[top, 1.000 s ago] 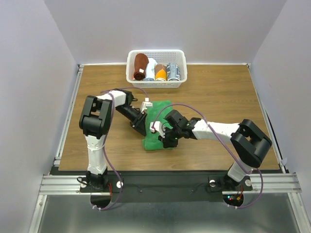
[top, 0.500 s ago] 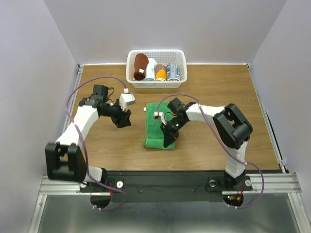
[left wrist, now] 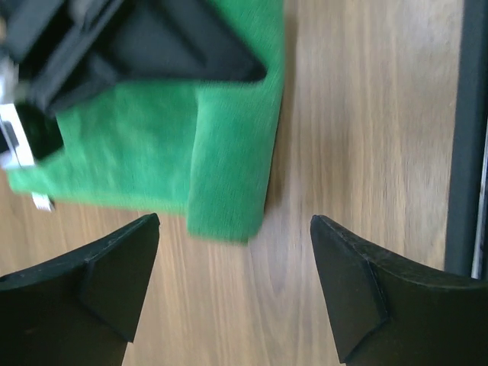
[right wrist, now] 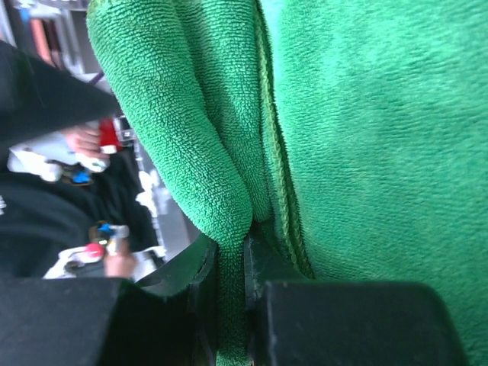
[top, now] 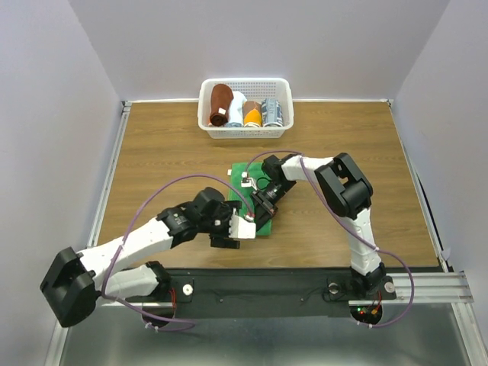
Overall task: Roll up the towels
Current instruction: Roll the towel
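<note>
Progress stands at roughly half. Four towels are finished: the reddish-brown towel [top: 220, 104] is rolled and stands on end at the left of the white basket [top: 245, 132], at the far edge of the tabletop [top: 152, 152], beside a white roll [top: 237, 109], an orange roll [top: 252, 114] and a grey-patterned roll [top: 271, 113]. The green towel [left wrist: 130, 152] is not rolled. It lies folded flat on the tabletop, in the middle and near the arms, with one narrow flap doubled over along an edge. In my judgement the rolling of it has hardly begun, and placing it in the basket would follow.

The right gripper [right wrist: 230, 255] is pinching a fold of the green towel; its fingers are pressed close with a ridge of terry cloth between them. The left gripper [left wrist: 235, 221] is spread wide and holds nothing. It hovers over the towel's near corner.

The overhead view alone shows the basket and the finished rolls, but both arms hide the grip. The right wrist view alone confirms cloth between the fingers. The left wrist view alone shows the doubled flap and the bare wood past the corner.
</note>
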You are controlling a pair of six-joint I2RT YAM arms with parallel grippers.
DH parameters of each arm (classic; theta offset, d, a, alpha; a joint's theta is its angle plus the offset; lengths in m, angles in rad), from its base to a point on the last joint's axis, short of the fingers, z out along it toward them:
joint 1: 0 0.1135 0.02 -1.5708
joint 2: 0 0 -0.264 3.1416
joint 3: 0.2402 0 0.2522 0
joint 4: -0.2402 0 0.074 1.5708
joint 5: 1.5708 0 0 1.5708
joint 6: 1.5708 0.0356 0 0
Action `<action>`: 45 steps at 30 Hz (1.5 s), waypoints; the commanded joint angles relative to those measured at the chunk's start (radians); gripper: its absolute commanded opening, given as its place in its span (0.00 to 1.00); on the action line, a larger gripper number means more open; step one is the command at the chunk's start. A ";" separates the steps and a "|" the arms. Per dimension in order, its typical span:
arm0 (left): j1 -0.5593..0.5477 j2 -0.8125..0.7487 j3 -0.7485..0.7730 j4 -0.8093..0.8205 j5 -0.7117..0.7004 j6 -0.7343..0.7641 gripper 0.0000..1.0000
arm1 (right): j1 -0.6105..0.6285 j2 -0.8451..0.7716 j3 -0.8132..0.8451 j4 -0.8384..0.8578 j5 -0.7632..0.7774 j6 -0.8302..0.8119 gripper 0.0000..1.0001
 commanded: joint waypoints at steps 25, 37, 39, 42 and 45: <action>-0.188 0.335 0.009 0.087 -0.106 0.039 0.11 | -0.134 0.012 0.190 -0.143 0.122 -0.006 0.52; 0.043 0.620 0.328 -0.225 0.310 -0.002 0.04 | -0.311 -0.284 0.245 -0.120 0.192 0.001 0.72; 0.112 0.684 0.388 -0.317 0.407 0.022 0.04 | -0.311 -0.375 0.186 -0.113 0.203 -0.009 0.71; 0.189 0.859 0.529 -0.441 0.501 0.071 0.05 | -0.312 -0.495 0.103 -0.074 0.237 -0.025 0.71; 0.249 0.963 0.608 -0.553 0.549 0.116 0.05 | -0.305 -0.569 0.053 -0.044 0.248 -0.045 0.71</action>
